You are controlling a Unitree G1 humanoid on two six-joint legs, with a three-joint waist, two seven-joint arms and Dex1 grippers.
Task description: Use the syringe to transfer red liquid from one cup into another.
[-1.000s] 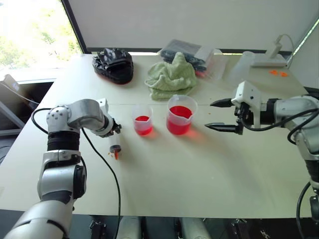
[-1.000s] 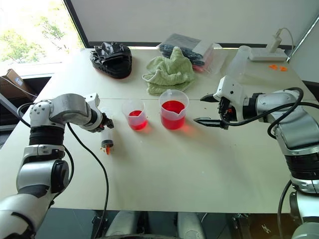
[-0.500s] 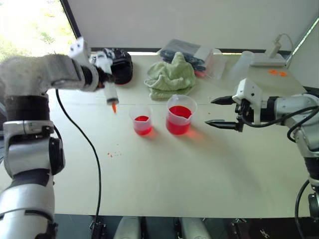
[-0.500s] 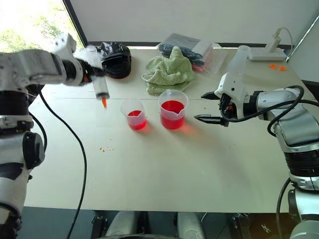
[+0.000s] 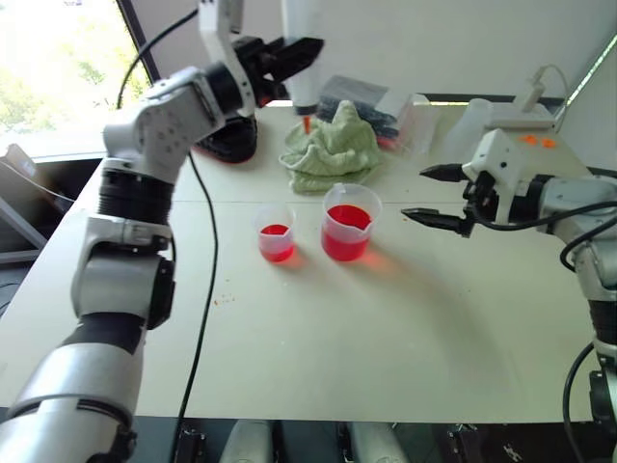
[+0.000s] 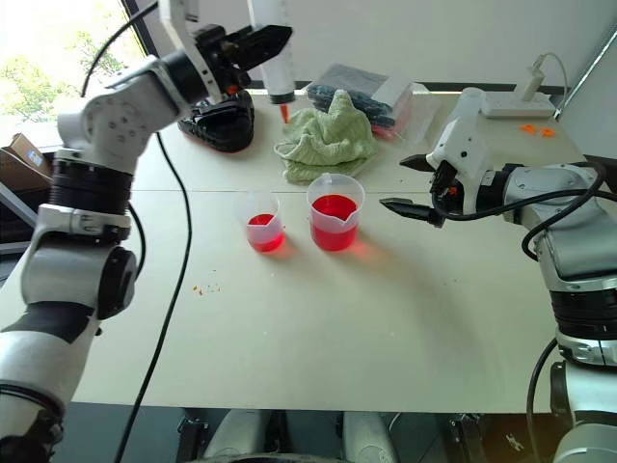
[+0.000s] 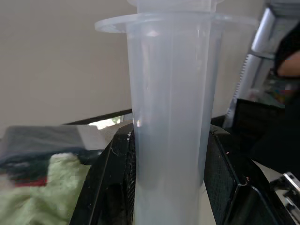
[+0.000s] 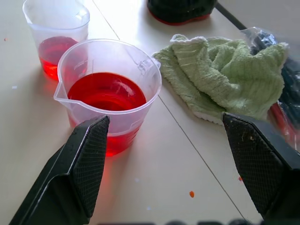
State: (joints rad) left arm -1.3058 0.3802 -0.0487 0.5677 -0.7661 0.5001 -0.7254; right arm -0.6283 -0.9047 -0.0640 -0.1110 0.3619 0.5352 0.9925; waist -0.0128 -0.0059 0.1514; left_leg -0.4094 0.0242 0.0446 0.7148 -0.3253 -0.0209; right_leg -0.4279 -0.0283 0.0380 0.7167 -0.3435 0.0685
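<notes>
Left hand [image 5: 299,53] raised, gripping upright syringe [image 5: 301,58]

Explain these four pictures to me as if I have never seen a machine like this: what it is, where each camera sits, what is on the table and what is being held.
This is a humanoid robot with two arms, each ending in a two-fingered pincer. Two pictures come from cameras in its head, looking down over a white table. The other two come from cameras on its wrists, looking along the fingers.

The left pincer is raised above the table and shut on the syringe, a clear tube with an orange tip pointing down. The right pincer is open and empty, beside the beaker.

On the table stand the beaker and a smaller cup, both holding red liquid. Behind them lie a green cloth, a black bundle and a plastic bag.
</notes>
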